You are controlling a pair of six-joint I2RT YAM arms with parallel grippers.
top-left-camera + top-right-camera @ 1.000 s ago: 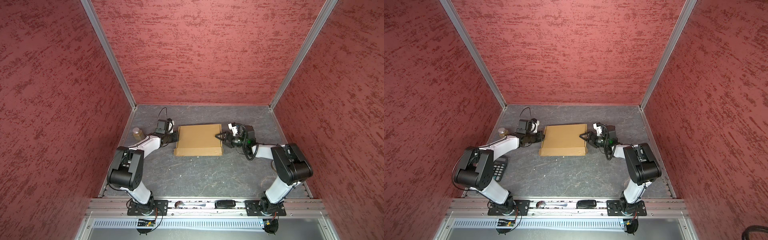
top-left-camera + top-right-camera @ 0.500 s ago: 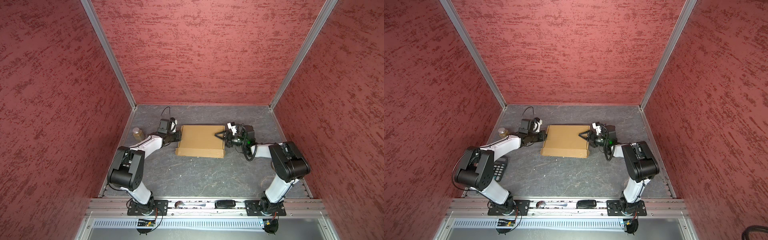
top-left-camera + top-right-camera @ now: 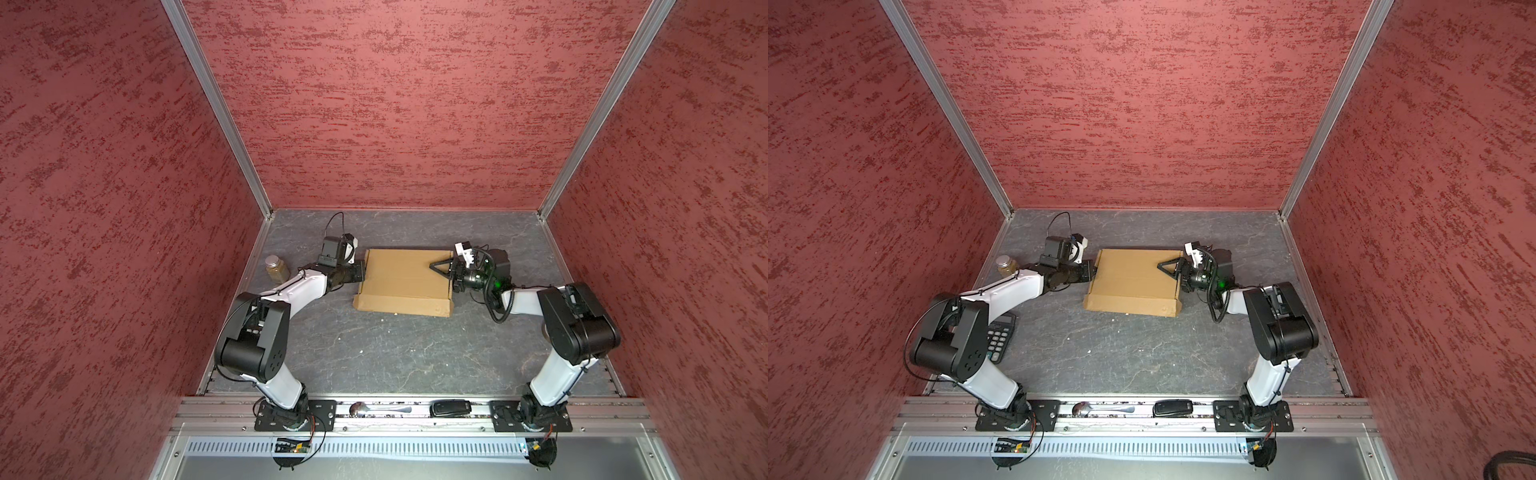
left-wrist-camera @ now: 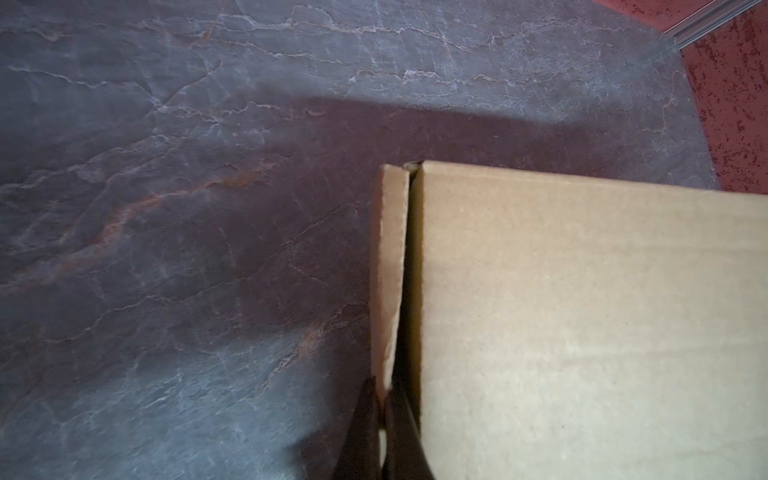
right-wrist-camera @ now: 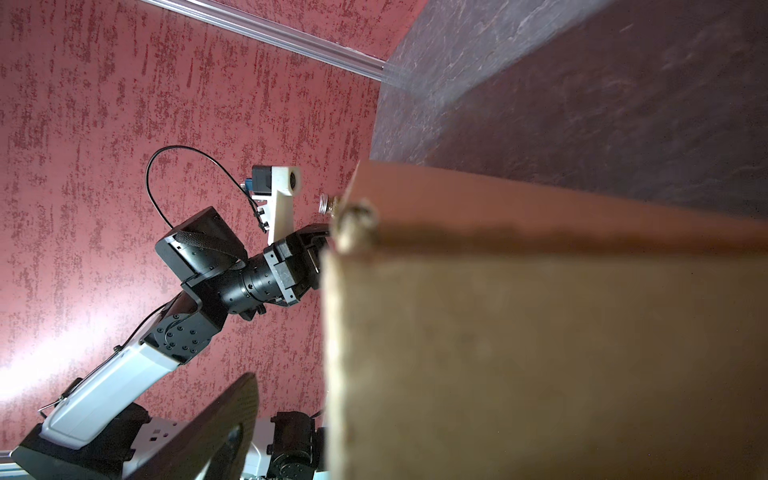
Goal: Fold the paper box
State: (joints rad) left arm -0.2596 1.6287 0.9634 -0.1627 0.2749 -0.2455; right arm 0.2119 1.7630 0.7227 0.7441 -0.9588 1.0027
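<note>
The paper box [image 3: 405, 278] [image 3: 1136, 282] is tan cardboard with its lid down, lying at the back middle of the table. My left gripper [image 3: 360, 272] [image 4: 382, 390] is shut on the thin side flap [image 4: 388, 270] that stands just outside the lid's left edge. My right gripper [image 3: 441, 269] is open at the box's right edge. One finger [image 5: 216, 428] hangs over the lid with a gap between them, and the box [image 5: 540, 353] hides the other finger.
A jar [image 3: 277, 268] with brown contents stands by the left wall. A calculator [image 3: 1000, 336] lies under the left arm's elbow. A spoon [image 3: 380, 409] and a black device [image 3: 451, 407] lie on the front rail. Red walls close in three sides.
The box has slid a little to the right, with the left gripper following it. The right gripper's upper finger now reaches further over the lid.
</note>
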